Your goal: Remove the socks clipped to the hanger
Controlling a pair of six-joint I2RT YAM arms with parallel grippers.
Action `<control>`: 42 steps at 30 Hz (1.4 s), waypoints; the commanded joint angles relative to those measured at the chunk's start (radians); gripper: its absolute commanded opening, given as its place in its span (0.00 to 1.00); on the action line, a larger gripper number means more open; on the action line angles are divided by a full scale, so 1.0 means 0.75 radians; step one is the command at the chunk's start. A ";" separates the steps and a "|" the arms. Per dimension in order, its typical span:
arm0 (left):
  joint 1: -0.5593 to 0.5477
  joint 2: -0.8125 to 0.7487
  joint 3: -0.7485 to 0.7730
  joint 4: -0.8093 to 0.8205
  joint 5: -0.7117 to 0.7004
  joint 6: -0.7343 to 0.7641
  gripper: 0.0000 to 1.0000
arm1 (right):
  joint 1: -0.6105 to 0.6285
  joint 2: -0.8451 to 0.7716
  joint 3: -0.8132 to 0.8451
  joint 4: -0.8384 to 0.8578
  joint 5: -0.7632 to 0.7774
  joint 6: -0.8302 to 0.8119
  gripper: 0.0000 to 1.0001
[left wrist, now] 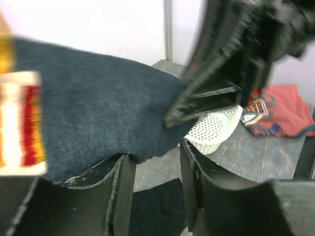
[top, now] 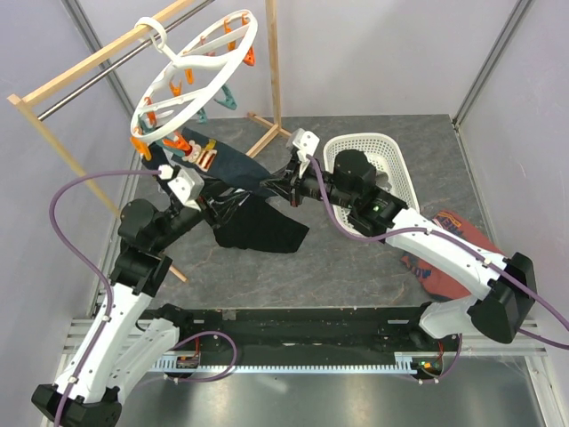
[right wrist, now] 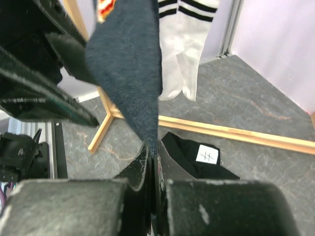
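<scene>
Navy sock (right wrist: 129,64), cuff pegged to the hanger (top: 252,37), toe clenched in the right pincer (right wrist: 152,162); left pincer (left wrist: 156,158) released, just under the sock near its toe. We judge a steady pull along the sock, away from the peg, frees it best.

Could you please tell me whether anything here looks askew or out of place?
The round white plastic drying hanger hangs tilted from the wooden rail frame, not level: the dark navy sock with a striped cuff runs from its low edge to the right gripper, shut on its tip.
</scene>
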 commanded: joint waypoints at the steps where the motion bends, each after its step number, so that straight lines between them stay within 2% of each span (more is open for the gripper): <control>1: -0.006 0.028 0.132 -0.155 -0.219 -0.164 0.53 | 0.004 -0.095 -0.144 0.276 0.104 0.145 0.00; 3: -0.006 0.022 0.159 -0.206 -0.232 -0.177 0.61 | 0.002 -0.102 -0.171 0.346 0.131 0.163 0.00; 6: -0.006 -0.002 0.163 -0.223 -0.262 -0.218 0.66 | 0.004 -0.079 -0.159 0.348 0.127 0.194 0.00; 9: -0.006 -0.047 0.163 -0.251 -0.274 -0.264 0.67 | 0.007 -0.042 -0.132 0.346 0.100 0.227 0.00; 13: -0.006 -0.099 0.212 -0.341 -0.393 -0.299 0.66 | 0.004 -0.003 -0.093 0.352 0.080 0.260 0.00; 21: 0.009 -0.076 0.316 -0.460 -0.483 -0.289 0.66 | 0.000 0.056 0.003 0.342 0.029 0.296 0.00; 26: 0.070 -0.068 0.363 -0.493 -0.493 -0.289 0.68 | -0.018 0.103 0.054 0.326 -0.035 0.335 0.00; 30: 0.156 -0.046 0.355 -0.497 -0.398 -0.334 0.68 | -0.045 0.140 0.093 0.330 -0.079 0.364 0.00; 34: 0.309 -0.062 0.320 -0.460 -0.234 -0.430 0.68 | -0.067 0.156 0.115 0.334 -0.098 0.378 0.00; 37: 0.315 -0.068 0.339 -0.446 -0.226 -0.445 0.68 | -0.088 0.187 0.142 0.330 -0.124 0.403 0.00; 42: 0.317 -0.068 0.443 -0.472 -0.097 -0.428 0.70 | -0.124 0.232 0.183 0.346 -0.147 0.448 0.00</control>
